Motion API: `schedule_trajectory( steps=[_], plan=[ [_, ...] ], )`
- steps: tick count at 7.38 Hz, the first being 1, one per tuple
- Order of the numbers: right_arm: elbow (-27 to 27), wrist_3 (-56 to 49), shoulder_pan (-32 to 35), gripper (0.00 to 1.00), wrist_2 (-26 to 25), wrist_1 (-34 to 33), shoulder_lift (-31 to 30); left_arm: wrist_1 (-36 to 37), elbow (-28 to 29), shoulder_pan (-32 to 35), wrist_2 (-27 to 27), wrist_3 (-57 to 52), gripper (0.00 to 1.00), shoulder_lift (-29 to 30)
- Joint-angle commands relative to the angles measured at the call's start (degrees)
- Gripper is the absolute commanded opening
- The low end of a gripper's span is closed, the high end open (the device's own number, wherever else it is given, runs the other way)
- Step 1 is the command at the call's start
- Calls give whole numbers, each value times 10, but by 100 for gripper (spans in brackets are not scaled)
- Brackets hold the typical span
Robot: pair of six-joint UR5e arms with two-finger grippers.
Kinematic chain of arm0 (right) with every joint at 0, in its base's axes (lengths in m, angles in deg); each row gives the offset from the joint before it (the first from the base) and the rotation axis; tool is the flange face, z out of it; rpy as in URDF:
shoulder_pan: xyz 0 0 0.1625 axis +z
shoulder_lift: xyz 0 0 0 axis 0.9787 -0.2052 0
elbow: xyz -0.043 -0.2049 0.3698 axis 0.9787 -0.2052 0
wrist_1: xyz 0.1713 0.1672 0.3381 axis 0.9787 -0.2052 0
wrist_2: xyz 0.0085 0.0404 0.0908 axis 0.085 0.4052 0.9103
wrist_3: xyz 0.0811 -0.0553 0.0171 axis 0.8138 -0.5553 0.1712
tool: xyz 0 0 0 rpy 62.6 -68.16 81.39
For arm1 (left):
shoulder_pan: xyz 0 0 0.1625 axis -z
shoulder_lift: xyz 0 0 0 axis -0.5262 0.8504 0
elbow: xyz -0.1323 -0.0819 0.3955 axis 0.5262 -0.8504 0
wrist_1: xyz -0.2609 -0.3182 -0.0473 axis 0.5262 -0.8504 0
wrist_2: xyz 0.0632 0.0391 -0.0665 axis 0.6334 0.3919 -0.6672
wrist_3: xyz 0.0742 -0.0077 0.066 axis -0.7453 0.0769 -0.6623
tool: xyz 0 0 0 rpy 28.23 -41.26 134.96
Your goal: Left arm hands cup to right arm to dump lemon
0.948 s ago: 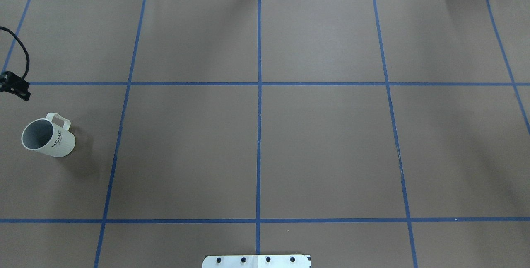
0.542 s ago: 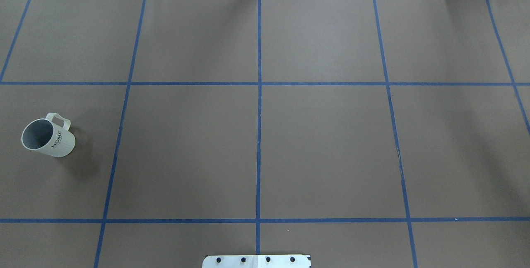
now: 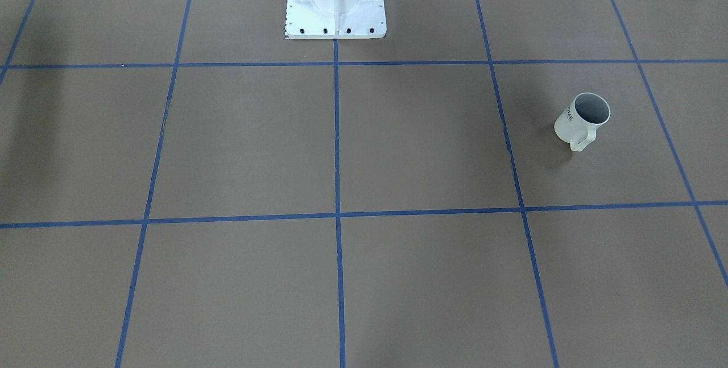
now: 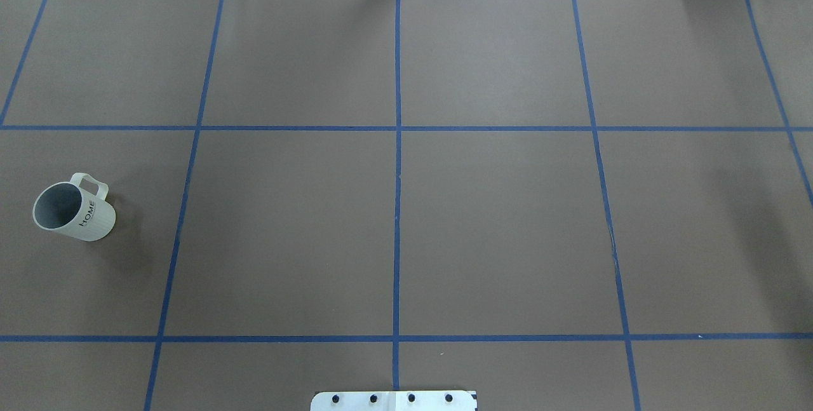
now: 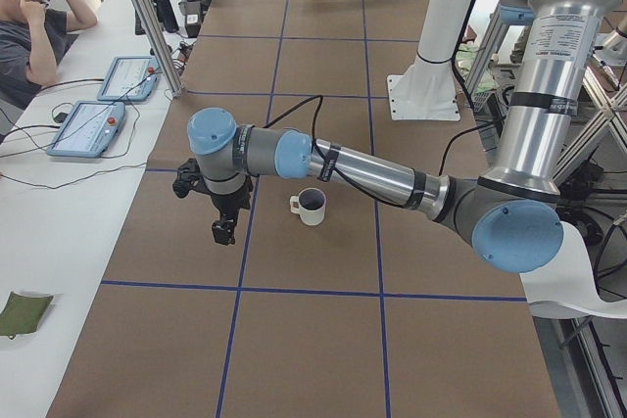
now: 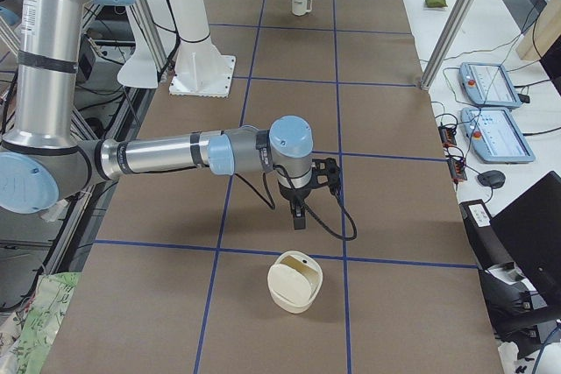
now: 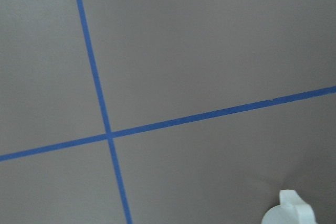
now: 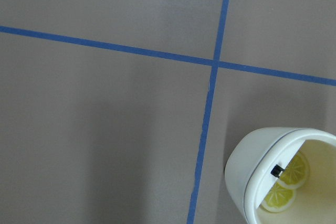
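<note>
The cup [image 4: 73, 208] stands upright on the brown table near its left edge, handle toward the far side, "HOME" on its side. It also shows in the front view [image 3: 583, 120], the left side view [image 5: 312, 206] and far off in the right side view [image 6: 301, 2]. Its grey inside shows no lemon; lemon slices show in the cream tub. The left gripper [image 5: 223, 232] hangs over the table beside the cup and apart from it; the gripper is open. The right gripper [image 6: 299, 218] hovers at the table's other end; it is open. A bit of the cup's handle [image 7: 291, 211] shows in the left wrist view.
A cream tub [image 6: 295, 280] lies on the table near the right gripper, and the right wrist view [image 8: 283, 177] shows lemon-slice shapes inside it. The white robot pedestal [image 3: 335, 4] stands at mid-table. Operators' pendants [image 5: 93, 124] lie on the side bench.
The left gripper's black tip and cable, at the overhead view's left edge 0.9 s ago, have left that view. The cup has not moved.
</note>
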Motion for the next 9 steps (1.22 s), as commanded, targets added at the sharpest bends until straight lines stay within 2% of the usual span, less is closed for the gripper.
schedule_trajectory(
  steps=[1,2,9],
  plan=[
    [-21,2,2,100,0,17,-11,-77,57,4,-2,0,100,-26],
    [-27,2,2,100,0,18,-10,-97,65,4,-1,3,100,-29],
    [-38,8,3,100,0,18,-4,-101,76,1,0,1,100,-48]
  ],
)
